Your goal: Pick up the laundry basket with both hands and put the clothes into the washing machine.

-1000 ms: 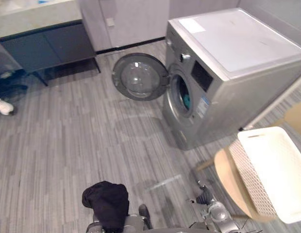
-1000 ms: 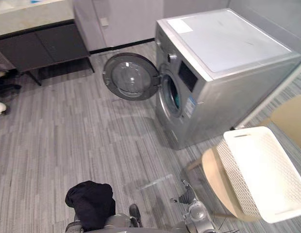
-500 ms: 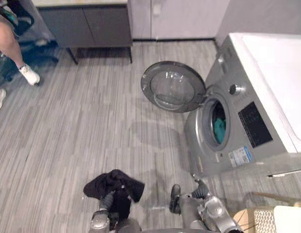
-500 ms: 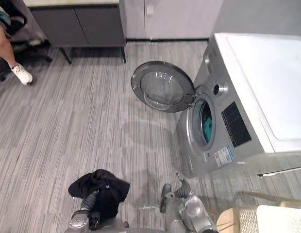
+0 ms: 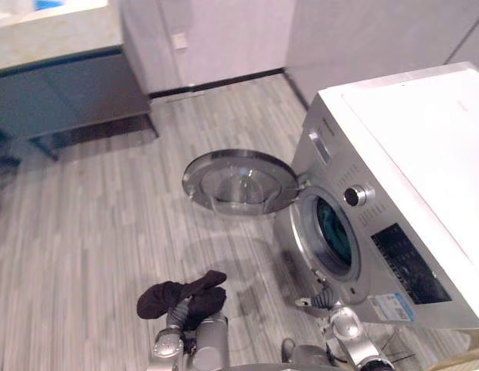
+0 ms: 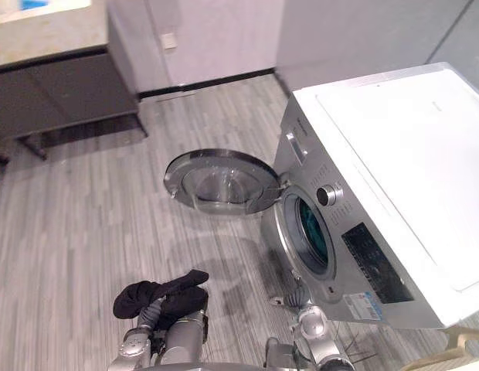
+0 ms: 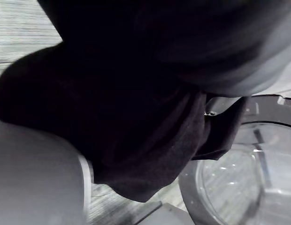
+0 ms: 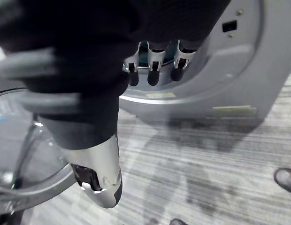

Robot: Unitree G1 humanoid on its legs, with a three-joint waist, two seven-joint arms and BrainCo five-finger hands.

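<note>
Left hand (image 5: 178,311) raised low in front of the robot, over the grey plank floor (image 5: 85,232). A black garment (image 5: 181,297) lies bunched over it, one end trailing toward the washing machine (image 5: 409,154). The cloth covers the hand only in part, and the hand is clamped on the garment. In the left wrist view the same dark cloth hangs close before the camera, with the glass of the machine's door (image 5: 238,182) behind it.

Right hand (image 5: 326,297) is empty. It sits low, near the machine's front panel and below the drum opening (image 5: 332,232), not touching it. In its wrist view the fingers (image 8: 153,70) hang loose in a row, dark tips toward the panel, and the thumb (image 8: 101,180) stands well apart from them.

Machine door swung fully open toward the robot's left. Something teal shows inside the drum — shape unclear. A dark cabinet (image 5: 69,93) stands against the far wall.
</note>
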